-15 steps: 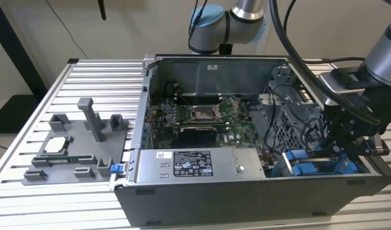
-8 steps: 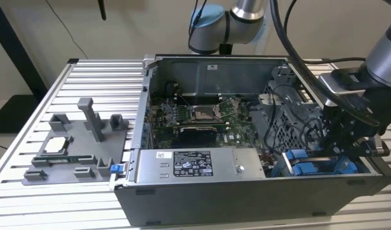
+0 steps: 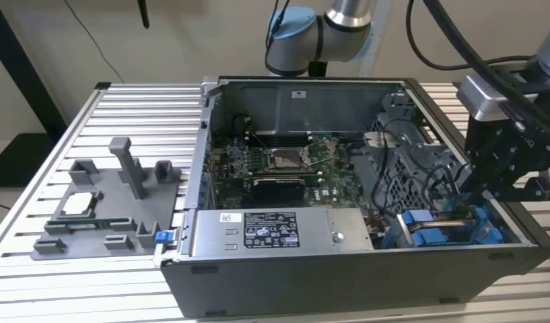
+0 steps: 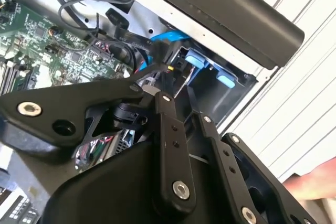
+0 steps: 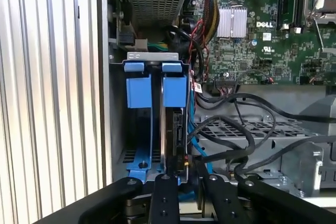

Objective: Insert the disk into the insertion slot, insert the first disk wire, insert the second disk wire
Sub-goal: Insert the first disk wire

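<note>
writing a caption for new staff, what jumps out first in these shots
The open computer case on the slatted table draws the eye first, its green motherboard laid bare. At the exterior view's right, the gripper hangs at the bright blue insertion slot. In the first wrist view, the disk appears seated there between blue rails.

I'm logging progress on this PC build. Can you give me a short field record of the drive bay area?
pincer: at the insertion slot's open end, close to the disk
disk: appears seated on edge in the insertion slot
black cables: loose loops beside the slot
power-supply box: inside the case, next to the slot
</note>
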Robot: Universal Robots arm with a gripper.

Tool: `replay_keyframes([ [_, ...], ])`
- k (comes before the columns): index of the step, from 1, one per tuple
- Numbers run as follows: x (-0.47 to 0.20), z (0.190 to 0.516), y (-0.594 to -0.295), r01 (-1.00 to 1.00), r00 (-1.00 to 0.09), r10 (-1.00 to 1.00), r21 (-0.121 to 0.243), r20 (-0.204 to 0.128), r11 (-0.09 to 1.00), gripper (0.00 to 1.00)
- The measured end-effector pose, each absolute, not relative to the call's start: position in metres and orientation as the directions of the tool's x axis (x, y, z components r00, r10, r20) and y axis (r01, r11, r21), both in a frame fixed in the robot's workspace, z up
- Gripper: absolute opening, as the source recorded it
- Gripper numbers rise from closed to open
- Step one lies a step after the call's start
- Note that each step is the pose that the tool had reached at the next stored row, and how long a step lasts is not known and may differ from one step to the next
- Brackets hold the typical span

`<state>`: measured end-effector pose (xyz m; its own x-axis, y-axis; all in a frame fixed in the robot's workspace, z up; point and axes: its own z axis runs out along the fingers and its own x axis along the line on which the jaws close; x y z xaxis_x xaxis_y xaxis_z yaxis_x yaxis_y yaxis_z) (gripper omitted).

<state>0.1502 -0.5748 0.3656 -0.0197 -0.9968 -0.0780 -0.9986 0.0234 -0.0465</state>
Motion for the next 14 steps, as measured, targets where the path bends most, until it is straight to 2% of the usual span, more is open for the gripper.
replay_keyframes([
  [14, 0.1503, 0.373, -0.5745, -0.999, -0.02, -0.997, -0.046, -0.078, 0.023, 1.0],
])
